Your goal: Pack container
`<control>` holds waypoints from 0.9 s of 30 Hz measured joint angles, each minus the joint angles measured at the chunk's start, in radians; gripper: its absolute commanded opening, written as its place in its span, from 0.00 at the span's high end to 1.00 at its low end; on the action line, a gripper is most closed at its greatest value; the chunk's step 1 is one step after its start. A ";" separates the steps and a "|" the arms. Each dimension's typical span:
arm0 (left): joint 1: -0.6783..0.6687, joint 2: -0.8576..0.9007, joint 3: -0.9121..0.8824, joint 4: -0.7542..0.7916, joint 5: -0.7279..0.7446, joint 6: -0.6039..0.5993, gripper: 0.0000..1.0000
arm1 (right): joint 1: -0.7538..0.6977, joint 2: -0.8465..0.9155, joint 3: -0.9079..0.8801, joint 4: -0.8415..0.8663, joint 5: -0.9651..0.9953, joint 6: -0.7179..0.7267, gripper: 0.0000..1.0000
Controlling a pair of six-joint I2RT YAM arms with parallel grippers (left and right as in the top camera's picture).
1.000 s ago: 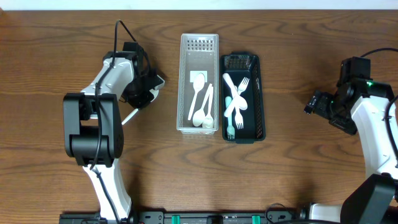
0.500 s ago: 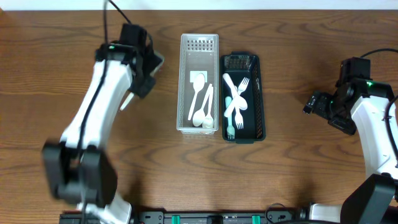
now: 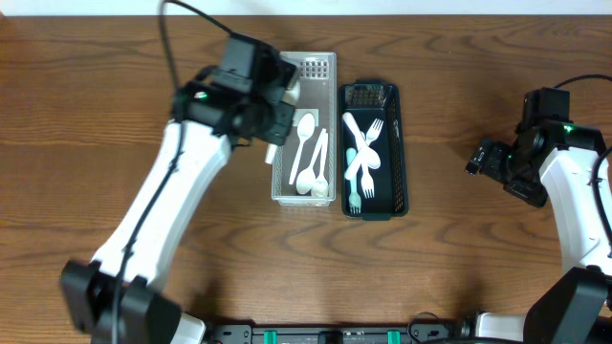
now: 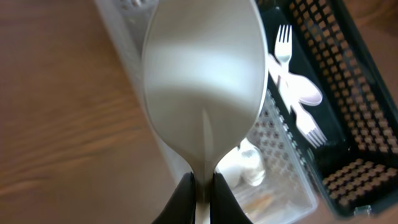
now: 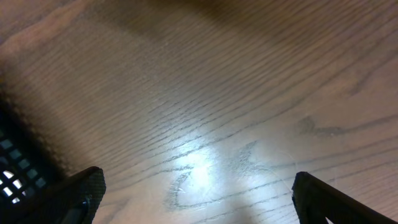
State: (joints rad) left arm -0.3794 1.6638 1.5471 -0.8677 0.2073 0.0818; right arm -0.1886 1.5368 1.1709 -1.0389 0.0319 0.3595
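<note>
A white spoon [image 4: 202, 81] over the clear basket [image 3: 304, 198]
Left gripper [image 4: 202, 190] pinches the spoon's handle above the basket's left wall; right gripper [image 5: 199, 196], well right of the basket, hangs spread.

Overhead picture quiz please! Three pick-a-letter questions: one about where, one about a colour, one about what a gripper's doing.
1. Where are the forks? A in a mug B in the black basket C in a drawer
2. What colour is the spoon in the left gripper? A red B white C green
3. The right gripper is: A open B shut on a fork C shut on a spoon
Answers: B, they lie inside its mesh walls; B, its bowl shows white; A, its fingers stand wide apart.
</note>
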 measured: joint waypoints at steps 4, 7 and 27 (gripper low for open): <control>-0.035 0.100 -0.002 0.036 0.007 -0.094 0.89 | 0.000 0.000 0.000 0.000 -0.011 0.000 0.01; -0.047 0.154 -0.003 0.042 0.011 -0.126 0.68 | 0.000 0.000 0.000 0.000 -0.014 0.000 0.01; 0.060 -0.240 0.109 -0.111 -0.040 -0.151 0.39 | 0.018 -0.107 0.012 0.067 -0.077 -0.181 0.01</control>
State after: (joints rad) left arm -0.3195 1.4242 1.6562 -0.9791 0.1677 -0.0692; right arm -0.1707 1.4296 1.1831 -0.9722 -0.0452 0.1787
